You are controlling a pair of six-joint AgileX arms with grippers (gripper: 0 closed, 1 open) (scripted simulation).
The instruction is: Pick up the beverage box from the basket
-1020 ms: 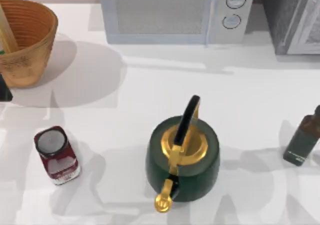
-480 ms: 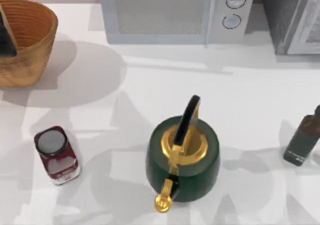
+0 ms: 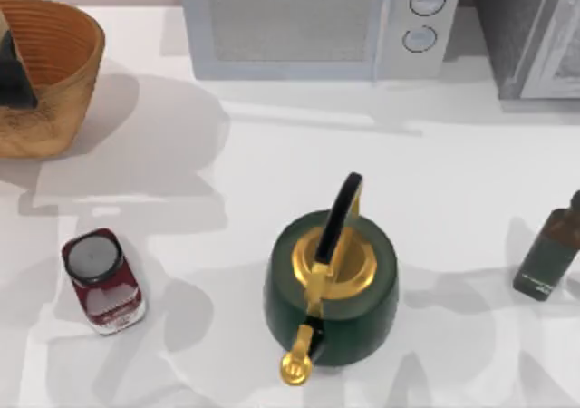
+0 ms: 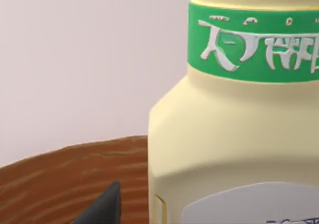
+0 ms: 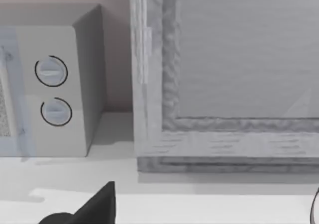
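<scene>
Orange-brown wicker marks the basket (image 3: 54, 72) at the far left of the table, up by the back edge, and my left gripper (image 3: 14, 63) is down inside its bowl, a dark shape against the ribbed wall. From my left wrist camera the beverage box (image 4: 234, 134) sits right in front of me, very close: a pale yellow carton with a green band of white lettering near its top, standing upright with the basket's brown wall (image 4: 60, 179) curving behind it. One dark fingertip (image 4: 102, 209) shows just beside the carton's edge, seemingly not touching it; I cannot tell how wide my fingers stand.

My right arm is parked off the table's right side; its wrist camera looks toward the microwave (image 5: 50, 84) and a grey cabinet (image 5: 224, 74), with one dark fingertip (image 5: 94, 206) low in view.

On the open table stand a dark red can (image 3: 101, 281), a green kettle (image 3: 331, 286) and a dark bottle (image 3: 548, 254).
</scene>
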